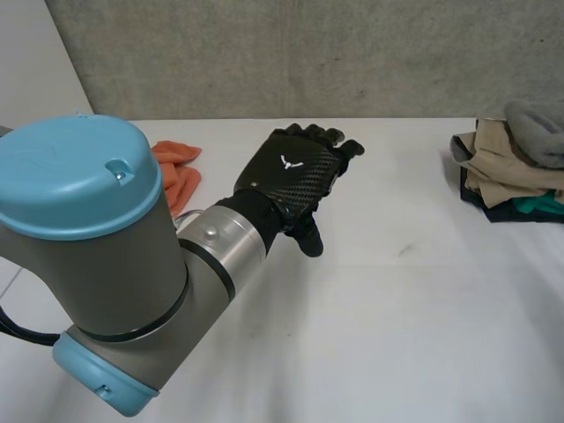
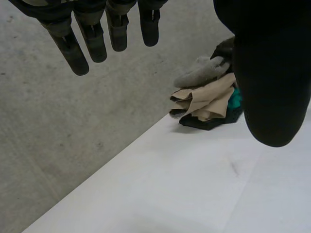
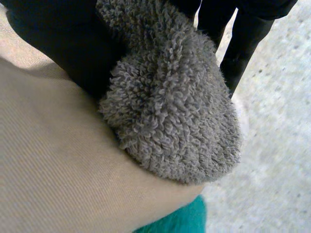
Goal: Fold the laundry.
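Left hand is held over the white counter, well apart from the pile of laundry, its fingers straight and spread and nothing in its grasp. An orange cloth lies crumpled on the counter just beyond the left arm, farther from the pile than the hand is. The stretch of counter between the left hand and the pile is bare.

The pile sits at the far edge of the counter near the grey wall. A beige cloth lies bunched in it, with a teal cloth and something dark beneath, and a grey towel on top.

At the pile, the right hand grips the grey towel. The towel is bunched between the hand's thumb and fingers, and its fluffy end hangs below the palm against the beige cloth.
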Controlling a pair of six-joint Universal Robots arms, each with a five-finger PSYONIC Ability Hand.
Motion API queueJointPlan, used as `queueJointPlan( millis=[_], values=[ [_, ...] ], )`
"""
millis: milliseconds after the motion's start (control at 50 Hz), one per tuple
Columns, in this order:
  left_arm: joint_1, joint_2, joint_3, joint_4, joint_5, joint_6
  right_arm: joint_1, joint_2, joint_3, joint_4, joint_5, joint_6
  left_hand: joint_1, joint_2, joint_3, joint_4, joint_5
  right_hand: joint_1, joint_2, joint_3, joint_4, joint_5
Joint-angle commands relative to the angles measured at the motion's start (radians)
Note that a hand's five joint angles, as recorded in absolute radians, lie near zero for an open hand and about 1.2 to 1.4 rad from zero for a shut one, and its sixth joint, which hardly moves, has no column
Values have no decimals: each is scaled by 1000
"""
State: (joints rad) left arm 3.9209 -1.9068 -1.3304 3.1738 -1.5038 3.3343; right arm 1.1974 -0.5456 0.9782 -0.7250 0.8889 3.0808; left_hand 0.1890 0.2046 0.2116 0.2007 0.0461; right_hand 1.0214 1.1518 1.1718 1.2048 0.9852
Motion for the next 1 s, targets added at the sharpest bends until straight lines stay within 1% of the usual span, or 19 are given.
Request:
queueJointPlan(
  millis=[20,160,180,200,220,280,340,460,480,540,640,720,780,840,880,900,920,940,1000],
  values=[
    [-5,0,-9,2,14,-3,-18,-14,28,-22,-21,1,13,-3,-10,1,-19,375,244,224,191,237],
    [-5,0,-10,2,14,-4,-16,-54,62,-53,-1,-1,10,-6,-13,-2,-22,373,243,223,190,235],
    [-6,0,-10,2,14,-4,-16,-65,69,-48,2,-1,10,-6,-13,-2,-22,97,-34,-54,-87,-41],
    [-8,0,-10,2,14,-4,-19,-98,86,-28,14,1,10,-6,-13,-2,-22,-470,-600,-620,-653,-608],
    [-9,3,-12,0,14,-9,-19,-120,103,-19,24,-1,10,-6,-13,-2,-22,-650,-780,-800,-833,-788],
    [-21,14,-12,2,19,-21,-30,-227,181,41,68,-2,7,-9,-16,-5,-25,-847,-977,-997,-1030,-985],
    [-31,32,-10,2,26,-33,-54,-328,258,103,97,-17,7,-9,-16,-5,-25,-847,-977,-997,-1030,-985],
    [-37,83,-29,3,126,-56,-107,-460,347,232,166,-34,4,-12,-19,-8,-28,-847,-977,-997,-1030,-985],
    [-38,90,-35,3,141,-58,-139,-493,353,289,206,-54,4,-12,-19,-8,-28,-847,-977,-997,-1030,-985],
    [-38,120,-52,11,180,-61,-173,-523,347,369,261,-94,4,-12,-19,-8,-28,-847,-977,-997,-1030,-985],
    [-37,152,-67,34,183,-61,-205,-573,295,522,464,-246,4,-12,-19,-8,-28,-847,-977,-997,-1030,-985],
    [-25,186,-69,58,174,-59,-174,-631,303,488,547,-283,-2,-18,-24,-14,-34,-847,-977,-997,-1030,-985],
    [7,216,-67,95,134,-58,-109,-712,333,434,535,-252,-11,-26,-33,-22,-42,-847,-977,-997,-1030,-985],
    [79,241,-64,143,50,-55,-32,-810,421,327,480,-186,-14,-29,-36,-25,-45,-847,-977,-997,-1030,-985],
    [125,249,-63,163,5,-52,16,-890,519,228,401,-143,-14,-29,-36,-25,-45,-847,-977,-997,-1030,-985],
    [176,249,-59,176,-21,-49,30,-922,555,195,369,-134,-14,-29,-36,-25,-45,-847,-977,-997,-1030,-985],
    [204,247,-56,178,-30,-47,46,-950,589,161,337,-125,-11,-26,-33,-22,-42,-847,-977,-997,-1030,-985],
    [233,246,-53,181,-33,-47,83,-996,661,100,270,-114,-11,-26,-33,-22,-42,-847,-977,-997,-1030,-985],
    [348,215,-46,187,-32,-42,142,-1031,756,27,174,-111,-11,-26,-33,-22,-42,-847,-977,-997,-1030,-985]
  ],
)
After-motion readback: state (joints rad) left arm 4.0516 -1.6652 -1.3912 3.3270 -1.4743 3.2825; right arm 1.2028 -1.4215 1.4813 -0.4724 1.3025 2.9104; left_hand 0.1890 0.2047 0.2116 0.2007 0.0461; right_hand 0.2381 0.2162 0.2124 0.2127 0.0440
